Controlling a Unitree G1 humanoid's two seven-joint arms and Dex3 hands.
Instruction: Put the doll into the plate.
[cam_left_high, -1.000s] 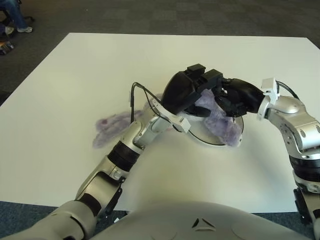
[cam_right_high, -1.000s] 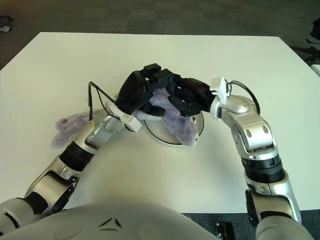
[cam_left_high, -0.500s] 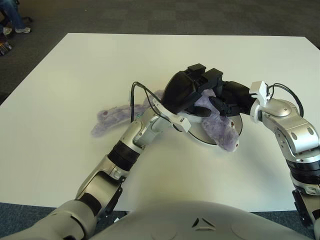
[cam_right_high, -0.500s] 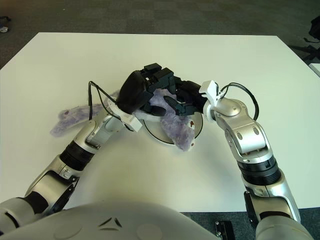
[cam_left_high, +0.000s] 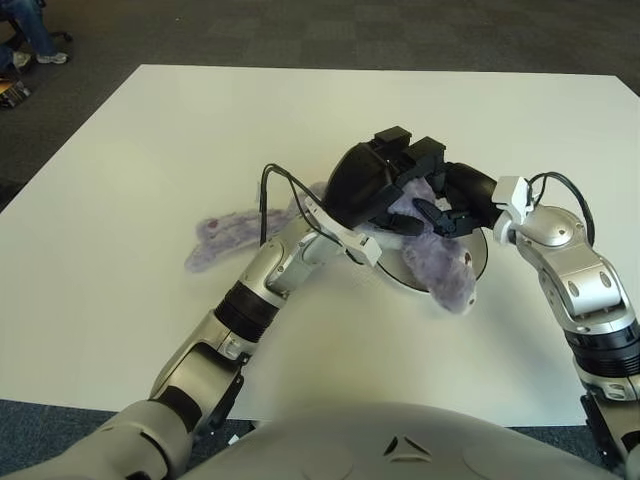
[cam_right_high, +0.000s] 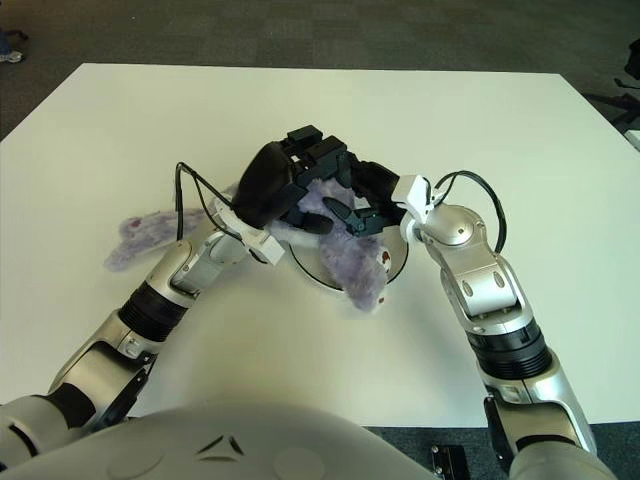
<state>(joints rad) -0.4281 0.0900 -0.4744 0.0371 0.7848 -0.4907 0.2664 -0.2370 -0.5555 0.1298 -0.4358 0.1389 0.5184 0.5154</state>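
The doll (cam_left_high: 446, 272) is a long purple plush. Its one end lies across the white plate (cam_left_high: 483, 252) and hangs over the near rim, while its other end (cam_left_high: 222, 236) trails on the table to the left. My left hand (cam_left_high: 372, 182) sits over the plate's left side, its fingers curled on the doll's middle. From the right, my right hand (cam_left_high: 452, 198) meets it, its fingers (cam_left_high: 432, 214) closing on the plush above the plate. The doll's middle is hidden under both hands.
The white table (cam_left_high: 120, 150) spreads wide on all sides, with its front edge (cam_left_high: 80, 405) near my body. Dark carpet (cam_left_high: 300, 30) lies beyond the far edge. A cable (cam_left_high: 268, 190) loops off my left wrist.
The doll's right end still lies on the plate and over its near rim. My right hand has turned a little, and its fingers have partly closed.
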